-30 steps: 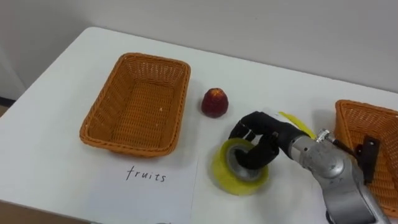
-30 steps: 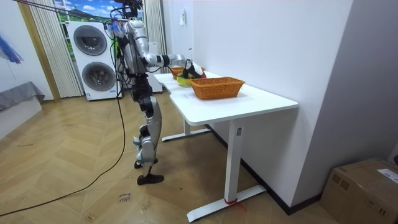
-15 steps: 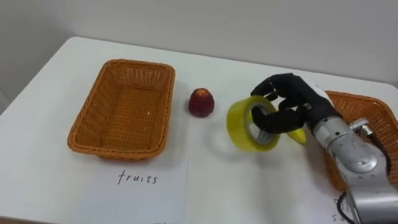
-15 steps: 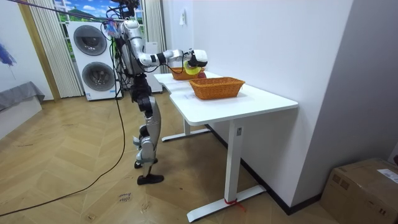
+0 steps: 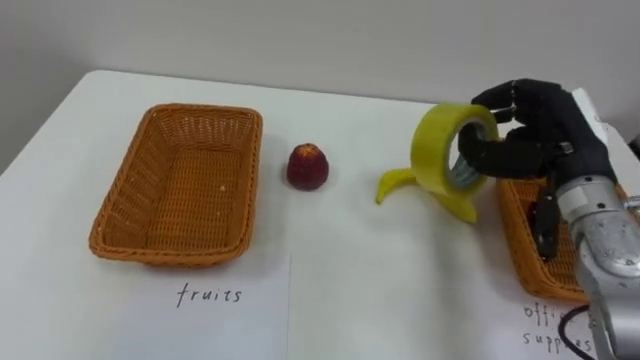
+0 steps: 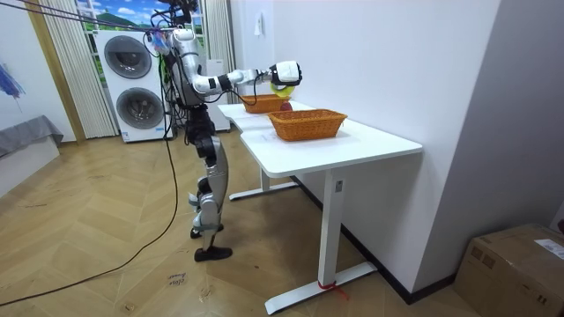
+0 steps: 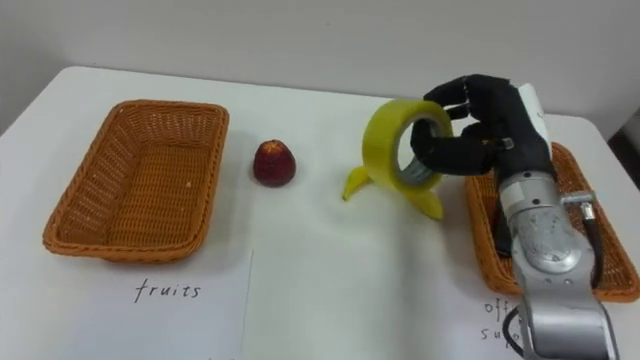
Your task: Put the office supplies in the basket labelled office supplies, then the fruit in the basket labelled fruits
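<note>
My right hand [image 5: 538, 125] has its fingers curled through the yellow tape roll [image 5: 432, 150], holding it up above the banana [image 5: 395, 185] toward the table's right edge. I'd carry it right until it's squarely over the office-supplies basket [image 7: 482, 245], lower it inside the rim, then let go.

Black right hand [image 5: 530, 125], silver forearm, dark cable

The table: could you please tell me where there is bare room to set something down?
Free: front centre of the table, between the paper labels, and behind the red fruit. Crowded right: right hand holding tape roll by banana and basket.
</note>
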Available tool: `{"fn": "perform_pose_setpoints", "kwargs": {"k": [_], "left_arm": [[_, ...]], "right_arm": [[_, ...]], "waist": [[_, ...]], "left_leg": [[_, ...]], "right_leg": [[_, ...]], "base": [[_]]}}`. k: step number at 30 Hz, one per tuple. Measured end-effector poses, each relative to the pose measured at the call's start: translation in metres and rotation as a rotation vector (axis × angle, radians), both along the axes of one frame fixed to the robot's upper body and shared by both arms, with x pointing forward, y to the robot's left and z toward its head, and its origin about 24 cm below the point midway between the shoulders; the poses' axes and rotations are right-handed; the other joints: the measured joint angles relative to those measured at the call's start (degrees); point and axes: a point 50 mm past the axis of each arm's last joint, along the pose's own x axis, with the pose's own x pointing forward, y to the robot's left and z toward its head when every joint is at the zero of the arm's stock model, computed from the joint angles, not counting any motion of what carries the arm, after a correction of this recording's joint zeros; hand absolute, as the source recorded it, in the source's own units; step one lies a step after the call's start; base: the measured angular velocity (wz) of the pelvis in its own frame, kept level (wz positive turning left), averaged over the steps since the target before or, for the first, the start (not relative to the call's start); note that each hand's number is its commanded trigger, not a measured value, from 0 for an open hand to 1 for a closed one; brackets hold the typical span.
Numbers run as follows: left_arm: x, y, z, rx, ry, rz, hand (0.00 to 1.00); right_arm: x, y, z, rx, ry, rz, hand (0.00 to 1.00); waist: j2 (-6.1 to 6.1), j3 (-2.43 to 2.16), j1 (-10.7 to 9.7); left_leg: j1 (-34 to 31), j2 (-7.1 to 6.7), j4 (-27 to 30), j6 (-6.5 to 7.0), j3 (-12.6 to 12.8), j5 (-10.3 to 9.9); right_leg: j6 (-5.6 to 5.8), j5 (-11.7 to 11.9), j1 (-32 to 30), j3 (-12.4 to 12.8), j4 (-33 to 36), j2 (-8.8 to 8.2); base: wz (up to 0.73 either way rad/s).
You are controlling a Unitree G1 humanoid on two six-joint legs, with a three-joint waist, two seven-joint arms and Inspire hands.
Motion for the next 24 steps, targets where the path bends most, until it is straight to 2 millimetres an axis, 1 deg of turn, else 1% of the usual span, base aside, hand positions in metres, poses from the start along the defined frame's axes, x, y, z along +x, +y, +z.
{"fn": "perform_pose_setpoints", "kwargs": {"k": [2,5,6,7,8,9,13,18,20,21,22,24], "left_arm": [[0.0,0.0,0.0,0.0,0.001,0.0,0.0],[-0.001,0.001,0.0,0.003,0.0,0.007,0.0],[-0.002,0.001,0.0,0.003,-0.002,0.008,0.0],[-0.002,0.002,0.001,0.004,-0.006,0.012,0.0],[-0.002,0.002,0.001,0.004,-0.006,0.017,0.0],[-0.004,0.002,0.001,0.003,-0.006,0.03,0.0],[-0.005,0.005,0.002,0.008,-0.014,0.059,0.0],[-0.007,0.01,0.003,0.023,-0.018,0.088,0.0],[-0.008,0.01,0.003,0.026,-0.014,0.09,0.0],[-0.009,0.01,0.003,0.027,-0.013,0.09,0.0],[-0.009,0.01,0.003,0.027,-0.012,0.091,0.0],[-0.011,0.01,0.003,0.027,-0.003,0.094,0.0]], "right_arm": [[-0.001,-0.004,0.001,-0.005,-0.005,-0.018,1.0],[-0.001,-0.011,0.003,-0.03,-0.011,-0.057,1.0],[-0.002,-0.014,0.004,-0.041,-0.013,-0.074,1.0],[-0.002,-0.017,0.004,-0.05,-0.015,-0.09,1.0],[-0.002,-0.018,0.004,-0.052,-0.015,-0.098,1.0],[-0.002,-0.02,0.003,-0.054,-0.012,-0.111,1.0],[-0.009,-0.033,-0.001,-0.036,-0.004,-0.17,1.0],[-0.02,-0.05,0.0,-0.043,-0.019,-0.279,1.0],[-0.023,-0.055,-0.002,-0.051,-0.014,-0.305,1.0],[-0.026,-0.057,-0.002,-0.052,-0.012,-0.322,1.0],[-0.027,-0.059,-0.003,-0.052,-0.012,-0.335,1.0],[-0.028,-0.061,-0.005,-0.052,-0.005,-0.346,1.0]], "waist": [[0.0,0.06,-0.24],[-0.35,0.14,-0.29],[-0.65,0.23,-0.33],[-1.08,0.44,-0.44],[-1.28,0.46,-0.52],[-1.66,0.37,-0.88],[-2.15,0.15,-1.17],[-1.95,0.23,-1.25],[-1.96,0.16,-1.43],[-1.83,0.21,-1.47],[-1.72,0.29,-1.76],[-1.64,0.3,-2.5]], "left_leg": [[0.18,-0.01,-0.12,0.0,0.21,0.0],[0.76,0.04,-0.71,-0.01,0.83,0.01],[0.81,0.06,-0.74,-0.01,1.02,0.01],[0.8,0.07,-0.75,-0.01,1.14,0.01],[0.77,0.08,-0.76,-0.01,1.19,0.01],[0.73,0.08,-0.54,-0.01,1.22,0.01],[0.71,0.08,-0.61,-0.01,1.19,0.0],[0.72,0.11,-0.9,0.0,1.5,-0.01],[0.72,0.12,-0.97,0.0,1.63,-0.01],[0.73,0.12,-1.01,0.0,1.81,-0.01],[0.73,0.12,-1.03,0.0,1.92,-0.01],[0.72,0.13,-1.06,0.0,2.01,-0.01]], "right_leg": [[0.0,0.0,0.0,0.31,0.01,0.03],[0.0,0.0,0.09,0.97,0.02,0.14],[0.01,0.0,0.06,1.16,-0.02,0.17],[0.01,0.0,-0.01,1.28,-0.06,0.2],[0.01,0.0,-0.1,1.27,-0.08,0.19],[0.01,0.0,-0.18,1.25,-0.07,0.2],[0.01,0.0,-0.34,1.21,-0.05,0.17],[0.01,0.0,-0.62,1.39,-0.06,0.17],[0.01,0.0,-0.68,1.67,-0.04,0.22],[0.01,0.0,-0.78,2.15,0.0,0.27],[0.01,0.0,-0.83,2.28,0.01,0.29],[0.01,0.0,-0.93,2.67,0.06,0.38]], "base": [[-0.07],[-0.11],[-0.08],[-0.07],[-0.05],[0.0],[0.0],[-0.02],[-0.06],[-0.07],[-0.07],[-0.05]]}}
